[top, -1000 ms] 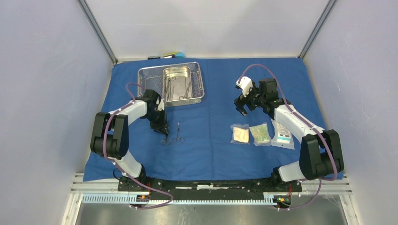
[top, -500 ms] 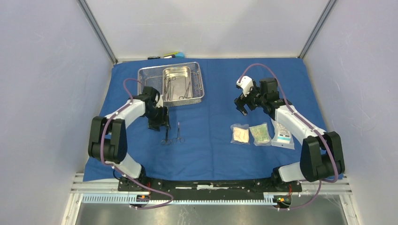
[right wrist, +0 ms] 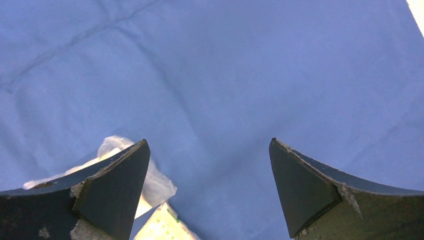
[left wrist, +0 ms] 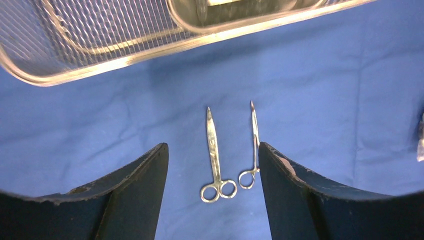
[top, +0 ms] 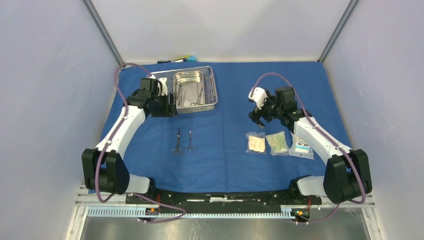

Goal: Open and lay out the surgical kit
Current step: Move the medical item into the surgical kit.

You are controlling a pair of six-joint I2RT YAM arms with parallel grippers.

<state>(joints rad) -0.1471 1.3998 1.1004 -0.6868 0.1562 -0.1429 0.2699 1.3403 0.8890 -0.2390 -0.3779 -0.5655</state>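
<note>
The blue cloth wrap (top: 225,150) lies spread flat over the table. At the back left stands the wire-mesh tray (top: 159,80), and the smaller steel pan (top: 187,80) inside it holds slim instruments (top: 192,95). Two scissors-like instruments (top: 178,141) (top: 190,141) lie side by side on the cloth; in the left wrist view they are the scissors (left wrist: 215,150) and the thinner one (left wrist: 255,137). My left gripper (top: 168,108) (left wrist: 213,146) hangs open and empty by the tray's near edge. Three clear packets (top: 256,143) (top: 277,142) (top: 301,144) lie in a row on the right. My right gripper (top: 257,118) (right wrist: 208,142) is open just behind them.
A few small black, yellow-green and blue items lie at the back edge beyond the tray. Grey walls close in the left, right and back. In the right wrist view two packets (right wrist: 156,184) (right wrist: 161,226) lie by the left finger.
My left gripper has opened, let go of the scissors on the cloth beside the other instrument, and drawn back up toward the tray. The right arm has barely shifted.
</note>
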